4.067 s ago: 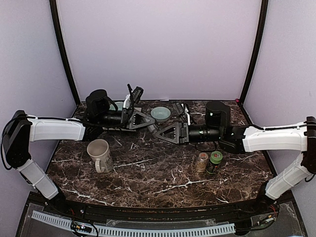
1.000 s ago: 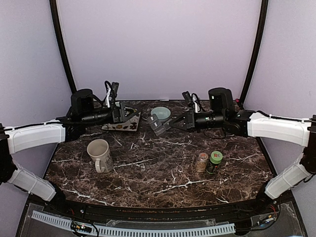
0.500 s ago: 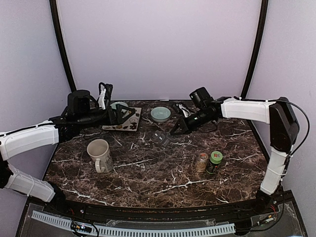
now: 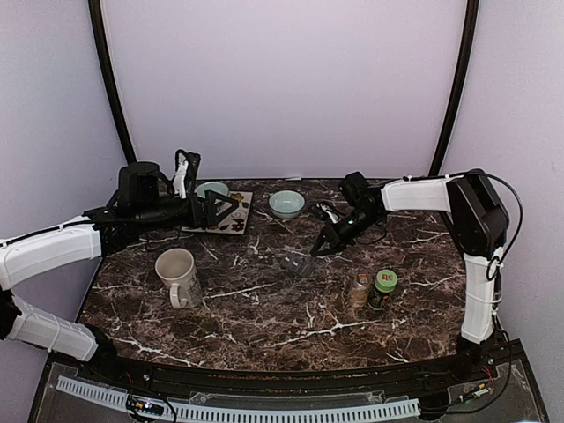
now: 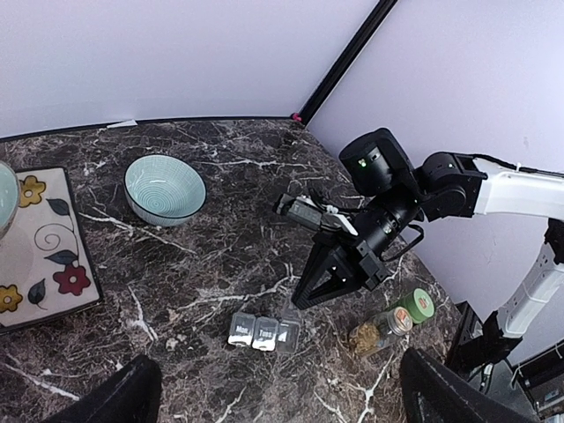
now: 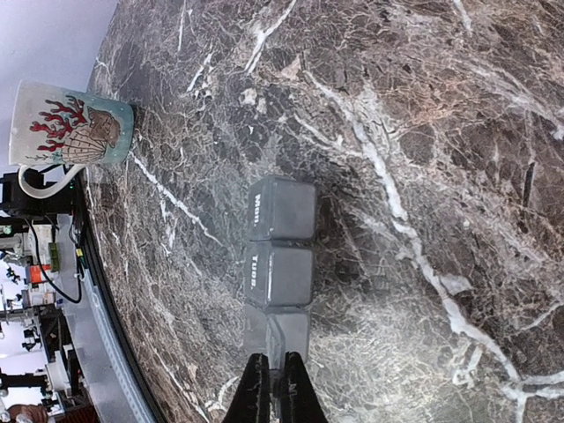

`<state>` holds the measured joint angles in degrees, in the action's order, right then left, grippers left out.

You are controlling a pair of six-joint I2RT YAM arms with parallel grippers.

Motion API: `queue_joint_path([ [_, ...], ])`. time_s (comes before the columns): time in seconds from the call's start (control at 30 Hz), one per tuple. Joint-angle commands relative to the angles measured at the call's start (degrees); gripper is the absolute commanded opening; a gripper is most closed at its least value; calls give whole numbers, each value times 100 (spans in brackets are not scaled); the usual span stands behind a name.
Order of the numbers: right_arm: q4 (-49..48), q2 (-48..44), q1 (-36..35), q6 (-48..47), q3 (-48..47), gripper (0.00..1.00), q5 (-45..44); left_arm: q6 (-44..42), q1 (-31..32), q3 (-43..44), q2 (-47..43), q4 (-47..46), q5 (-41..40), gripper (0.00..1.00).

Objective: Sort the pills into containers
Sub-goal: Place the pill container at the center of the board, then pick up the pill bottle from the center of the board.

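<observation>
A grey three-compartment pill organizer lies on the marble, with "Mon" and "Tues" on two lids. The third compartment's lid stands ajar. My right gripper is shut, its tips pinching the edge of that lid. The same gripper shows in the left wrist view, slanting down to the organizer. My left gripper hovers open over the floral tile, holding nothing. Its fingers frame the bottom of its own view. I cannot make out any loose pills.
A jar of brownish contents and a green-capped bottle stand right of centre. A teal bowl sits at the back. A second bowl is on the tile. A mug stands front left.
My right arm has swung out and down, bringing the organizer from the air beside the teal bowl onto the table. The left arm has pulled back, its gripper now wide open.
</observation>
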<state>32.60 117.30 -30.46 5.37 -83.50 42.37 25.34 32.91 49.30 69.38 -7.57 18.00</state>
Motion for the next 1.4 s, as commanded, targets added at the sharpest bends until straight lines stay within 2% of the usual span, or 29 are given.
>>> queue_joint_path([
  [0.0,113,151,98,-144,-235,0,165,-193,5,-123,-162,59,43,97],
  [0.27,-16,266,219,-53,-218,26,84,-273,3,-170,-98,-59,261,99],
  [0.4,-71,254,252,-2,-202,32,26,-225,-4,-176,-35,-181,442,99],
  [0.63,-210,-62,277,151,-151,37,-190,81,-49,-264,14,-491,779,99],
  [0.9,-279,-702,279,310,82,41,-619,1154,-425,-528,183,-1287,1885,99],
  [1.03,-324,-1134,277,390,253,43,-1079,1230,-502,-515,165,-1325,2230,99],
  [1.13,-400,-1571,239,434,408,47,-1613,913,-491,-336,-80,-771,1871,99],
  [1.2,-528,-2002,137,433,538,49,-2140,426,-358,-134,-421,-37,1073,99],
  [1.27,-718,-2486,-28,441,692,53,-2907,-354,104,197,-724,680,-253,99],
  [1.33,-1219,-3142,-202,420,973,61,-3780,-976,680,272,-957,805,-1142,99],
  [1.37,-1585,-3406,-213,446,1224,66,-4159,-1139,732,183,-1051,722,-1290,99],
])
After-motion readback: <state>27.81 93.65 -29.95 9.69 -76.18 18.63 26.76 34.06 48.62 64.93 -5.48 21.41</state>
